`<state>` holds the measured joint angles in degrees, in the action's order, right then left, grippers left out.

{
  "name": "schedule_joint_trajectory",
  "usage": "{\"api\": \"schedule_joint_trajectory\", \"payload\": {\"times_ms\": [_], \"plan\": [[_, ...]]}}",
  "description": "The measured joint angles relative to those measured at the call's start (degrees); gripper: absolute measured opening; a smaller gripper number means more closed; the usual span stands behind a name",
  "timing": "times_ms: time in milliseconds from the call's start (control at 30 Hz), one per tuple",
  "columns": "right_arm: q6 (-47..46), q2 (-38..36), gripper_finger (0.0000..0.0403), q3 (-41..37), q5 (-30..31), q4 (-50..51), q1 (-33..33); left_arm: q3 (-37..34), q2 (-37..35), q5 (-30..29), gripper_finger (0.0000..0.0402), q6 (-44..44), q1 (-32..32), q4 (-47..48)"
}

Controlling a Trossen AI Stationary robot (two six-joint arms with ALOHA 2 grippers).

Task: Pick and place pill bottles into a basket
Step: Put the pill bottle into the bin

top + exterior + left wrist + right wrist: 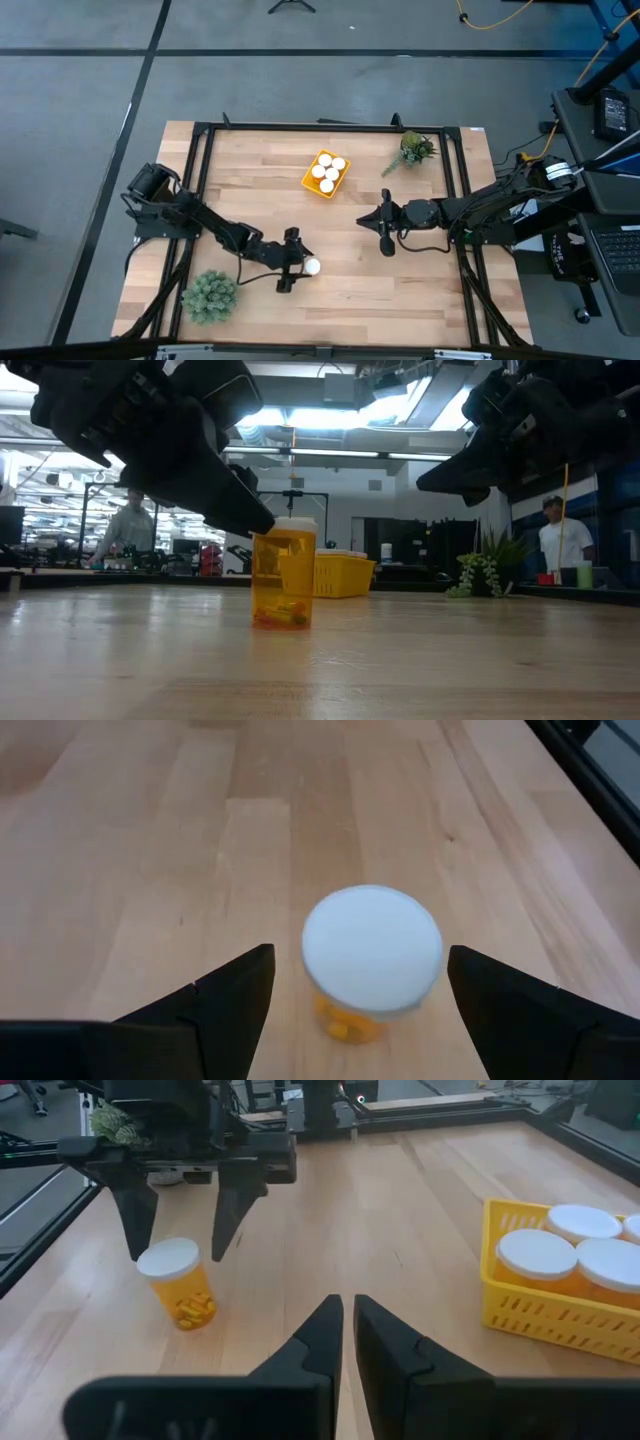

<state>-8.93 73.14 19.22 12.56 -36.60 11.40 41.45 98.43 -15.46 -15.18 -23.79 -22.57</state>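
Pill bottles sit five deep in the yellow basket near the counter's far edge; the sixth bottle stands alone toward the near edge. From above, you see the left gripper beside that bottle, jaws spread wide, bare wood around. The right gripper hangs mid-counter, jaws closed, empty. One plant crowds your near-left corner, another sits to the right of the basket. At counter level, the left arm hides part of the bottle's cap. Through the left wrist camera, the cap lies between your fingers, untouched.
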Motion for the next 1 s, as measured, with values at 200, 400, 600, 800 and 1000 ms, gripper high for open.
{"api": "schedule_joint_trajectory", "payload": {"times_ms": [200, 400, 600, 800, 1000], "plan": [[0.07, 0.0, 0.0035, 0.0, -0.01, 0.02, -0.02, 0.0, 0.0, 0.09, 0.0292, -0.13, -0.02, 0.01], [0.18, 0.0, 0.0035, 0.0, -0.01, 0.0, -0.02, 0.0, 0.0, -0.28, 0.0292, -0.13, -0.04, -0.11], [0.24, 0.0, 0.0035, 0.0, -0.01, 0.02, -0.02, 0.0, 1.57, 0.13, 0.0292, -0.14, -0.02, -0.6], [0.28, 0.0, 0.0035, 0.0, -0.03, 0.0, -0.02, 0.01, 3.5, -0.06, 0.0292, 0.73, 0.24, -5.49], [0.37, 0.0, 0.0035, 0.0, -0.02, 0.02, -0.02, 0.53, 3.58, 0.06, 0.0292, 0.79, 1.08, -5.39]]}}
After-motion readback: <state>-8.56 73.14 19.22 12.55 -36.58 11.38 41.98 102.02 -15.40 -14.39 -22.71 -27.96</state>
